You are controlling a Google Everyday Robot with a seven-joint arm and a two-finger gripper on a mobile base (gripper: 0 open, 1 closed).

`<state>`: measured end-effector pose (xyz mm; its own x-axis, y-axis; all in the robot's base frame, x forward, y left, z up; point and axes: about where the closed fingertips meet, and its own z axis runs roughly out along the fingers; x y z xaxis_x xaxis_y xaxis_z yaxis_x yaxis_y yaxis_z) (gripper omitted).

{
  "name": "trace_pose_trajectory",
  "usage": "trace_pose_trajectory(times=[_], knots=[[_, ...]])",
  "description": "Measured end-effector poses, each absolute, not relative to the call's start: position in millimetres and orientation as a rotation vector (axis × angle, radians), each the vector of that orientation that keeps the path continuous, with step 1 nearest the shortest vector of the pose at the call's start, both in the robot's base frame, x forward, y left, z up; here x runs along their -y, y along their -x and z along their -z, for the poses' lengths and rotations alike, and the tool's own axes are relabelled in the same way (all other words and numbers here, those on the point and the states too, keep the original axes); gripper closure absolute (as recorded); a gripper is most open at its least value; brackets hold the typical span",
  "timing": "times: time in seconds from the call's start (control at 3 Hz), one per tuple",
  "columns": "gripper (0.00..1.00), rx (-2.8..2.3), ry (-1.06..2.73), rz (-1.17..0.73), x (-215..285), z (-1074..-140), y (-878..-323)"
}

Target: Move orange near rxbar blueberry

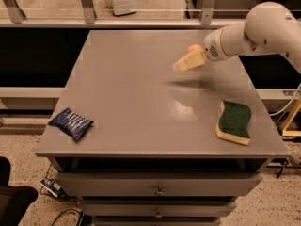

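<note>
The orange (193,48) is a small round fruit at the far right of the grey table (131,93); only its top shows, just behind the gripper. My gripper (187,61), cream-coloured on a white arm (254,34) reaching in from the right, hovers just in front of the orange and low over the table. I cannot tell whether it touches the orange. The rxbar blueberry (71,123), a flat dark blue wrapper, lies at the table's front left corner, far from the orange and the gripper.
A green-and-yellow sponge (234,121) lies near the front right edge. A railing with metal posts (86,4) runs behind the table. Drawers (159,190) sit under the tabletop, and cables lie on the floor at the lower left.
</note>
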<state>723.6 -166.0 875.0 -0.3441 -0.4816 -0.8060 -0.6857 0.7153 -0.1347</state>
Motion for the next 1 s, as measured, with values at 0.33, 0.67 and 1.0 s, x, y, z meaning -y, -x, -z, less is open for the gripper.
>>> trace_pose_trajectory(times=[0.33, 0.67, 1.0], knots=[[0.00, -2.013, 0.889, -0.306, 157, -858, -738], [0.00, -2.015, 0.879, -0.315, 154, -848, -750], [0.00, -2.033, 0.856, -0.304, 168, -842, -759]])
